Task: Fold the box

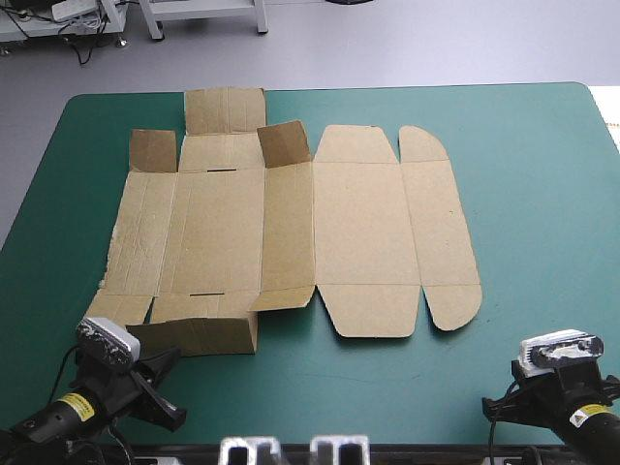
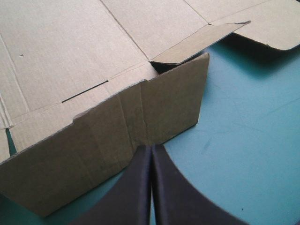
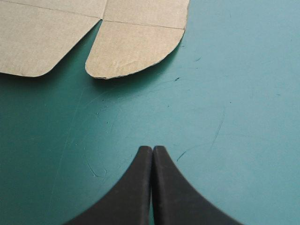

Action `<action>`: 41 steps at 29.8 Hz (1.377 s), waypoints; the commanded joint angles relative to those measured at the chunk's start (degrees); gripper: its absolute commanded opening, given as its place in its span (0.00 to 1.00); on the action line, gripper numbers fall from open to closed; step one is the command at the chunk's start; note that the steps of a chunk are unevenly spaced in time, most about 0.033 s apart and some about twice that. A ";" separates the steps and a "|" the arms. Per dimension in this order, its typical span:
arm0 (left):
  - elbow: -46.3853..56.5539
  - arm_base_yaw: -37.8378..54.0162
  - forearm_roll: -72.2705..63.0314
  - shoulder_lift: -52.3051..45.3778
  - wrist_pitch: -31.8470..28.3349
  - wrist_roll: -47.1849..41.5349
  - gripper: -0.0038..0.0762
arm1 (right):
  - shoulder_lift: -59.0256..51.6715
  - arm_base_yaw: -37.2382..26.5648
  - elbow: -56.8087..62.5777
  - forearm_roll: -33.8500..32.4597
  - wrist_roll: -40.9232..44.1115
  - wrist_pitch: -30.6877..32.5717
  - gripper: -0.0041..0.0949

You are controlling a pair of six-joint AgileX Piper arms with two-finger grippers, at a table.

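Note:
The brown box (image 1: 291, 232) lies as a cut sheet on the teal-green cover, mostly flat. Its near-left flap (image 1: 199, 334) stands raised, and two small far flaps (image 1: 153, 150) are tilted up. My left gripper (image 1: 163, 360) is at the near-left corner, shut, with its tip (image 2: 151, 146) well above the table near that raised flap (image 2: 117, 140). It holds nothing. My right gripper (image 1: 506, 395) is at the near-right corner, shut (image 3: 152, 148) and empty over bare cover. The box's rounded corner flap (image 3: 131, 49) lies flat well ahead of it.
A wide strip of bare teal-green cover (image 1: 533, 194) runs to the right of the sheet. The table's near edge is just behind both grippers. A pale object (image 1: 607, 107) shows past the table's far right edge.

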 commanded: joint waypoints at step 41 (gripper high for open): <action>-35.69 0.10 1.79 14.93 -2.53 4.88 0.03 | 0.81 0.10 -1.67 0.97 -0.46 -2.86 0.02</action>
